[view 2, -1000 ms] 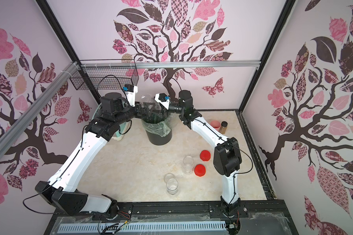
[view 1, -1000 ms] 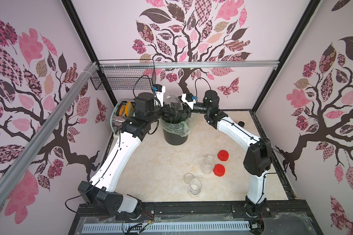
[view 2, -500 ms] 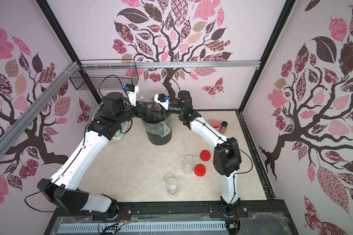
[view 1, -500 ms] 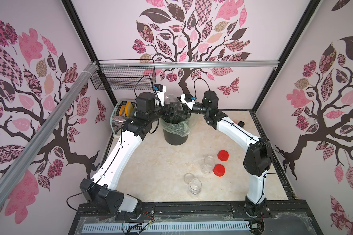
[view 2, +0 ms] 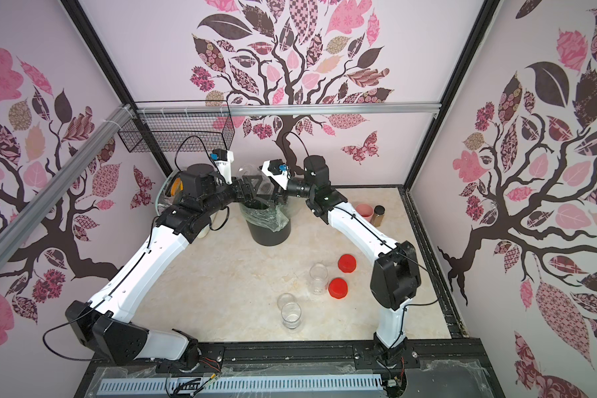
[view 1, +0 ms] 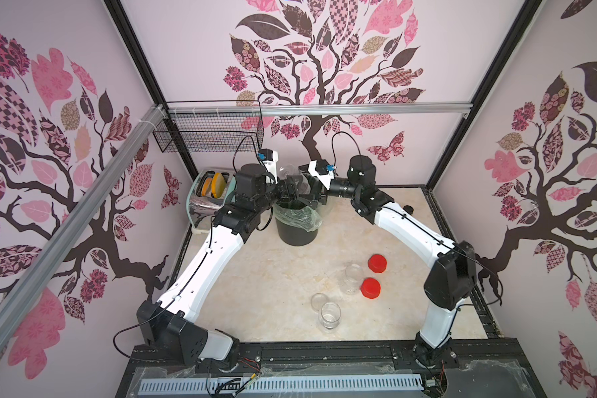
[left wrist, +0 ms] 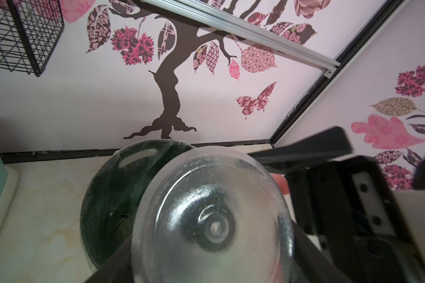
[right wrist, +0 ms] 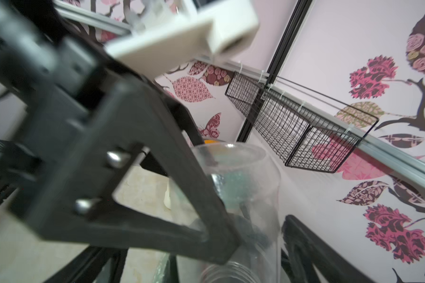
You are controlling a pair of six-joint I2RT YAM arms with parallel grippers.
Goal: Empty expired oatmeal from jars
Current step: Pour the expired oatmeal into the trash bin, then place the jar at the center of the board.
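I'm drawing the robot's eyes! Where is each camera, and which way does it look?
Top views: high in front, looking down at the table; the whole robot shows.
Left wrist: on the left arm, looking past the jar in the left claw at the bin.
Right wrist: on the right arm, facing the wire basket past the left claw.
Shared: both wrist views show that jar.

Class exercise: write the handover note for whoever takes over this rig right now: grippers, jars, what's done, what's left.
Left gripper: shut on the inverted jar, mouth down over the black bin.
Right gripper: open beside that jar.
Done: two open jars stand on the table, apparently empty, beside a clear lid and two red lids.
Left: confirm the inverted jar is empty, then set it down.
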